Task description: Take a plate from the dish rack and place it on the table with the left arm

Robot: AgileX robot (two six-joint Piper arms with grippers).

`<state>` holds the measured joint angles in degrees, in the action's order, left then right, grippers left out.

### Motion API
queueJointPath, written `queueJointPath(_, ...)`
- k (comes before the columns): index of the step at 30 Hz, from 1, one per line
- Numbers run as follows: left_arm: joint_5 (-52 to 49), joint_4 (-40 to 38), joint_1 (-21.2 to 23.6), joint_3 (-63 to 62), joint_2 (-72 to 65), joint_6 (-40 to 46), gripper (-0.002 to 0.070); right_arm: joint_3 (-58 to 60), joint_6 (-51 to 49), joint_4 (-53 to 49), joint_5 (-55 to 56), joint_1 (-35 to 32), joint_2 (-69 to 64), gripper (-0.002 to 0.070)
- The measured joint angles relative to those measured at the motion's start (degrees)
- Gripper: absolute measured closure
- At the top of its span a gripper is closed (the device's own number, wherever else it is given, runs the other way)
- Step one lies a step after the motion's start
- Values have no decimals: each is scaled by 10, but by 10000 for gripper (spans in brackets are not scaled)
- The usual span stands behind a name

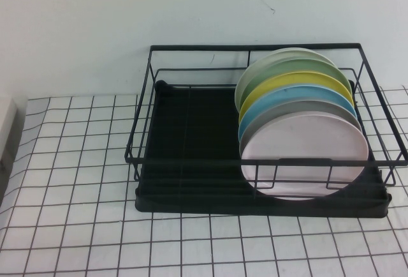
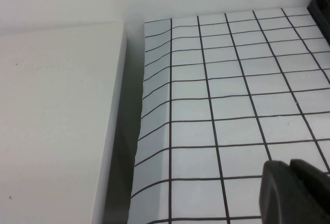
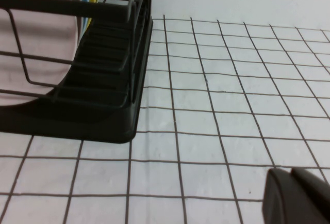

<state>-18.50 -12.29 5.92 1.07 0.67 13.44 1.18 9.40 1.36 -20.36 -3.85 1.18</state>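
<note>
The pale pink plate [image 1: 305, 156] stands on edge at the front of a row of plates in the right half of the black dish rack [image 1: 191, 191]. It also shows in the right wrist view [image 3: 36, 43], behind the rack's wires. Neither arm shows in the high view. My left gripper [image 2: 291, 177] is shut and empty over the grid cloth of the table [image 2: 227, 105], near the table's left edge and far from the rack. My right gripper [image 3: 294, 182] is shut and empty over the cloth, right of the rack's corner [image 3: 124, 126].
Behind the pink plate stand grey [image 1: 299, 111], light blue [image 1: 287, 98], yellow [image 1: 287, 84], green [image 1: 290, 69] and white plates. The rack's left half holds nothing. A white surface [image 2: 56, 121] adjoins the table's left edge. A white wall stands behind.
</note>
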Motion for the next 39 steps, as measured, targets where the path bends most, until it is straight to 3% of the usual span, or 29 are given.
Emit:
queueJointPath(16, 4, -25, 0, 0, 0, 8, 678, 0, 0, 0, 0, 0, 0, 678)
queueJointPath(20, 13, -112, 0, 1, 0, 8, 678, 0, 0, 0, 0, 0, 0, 678)
queueJointPath(29, 89, -450, 0, 2, 0, 8, 678, 0, 0, 0, 0, 0, 0, 678)
queueJointPath(39, 103, -543, 0, 2, 0, 26, 678, 0, 0, 0, 0, 0, 0, 678)
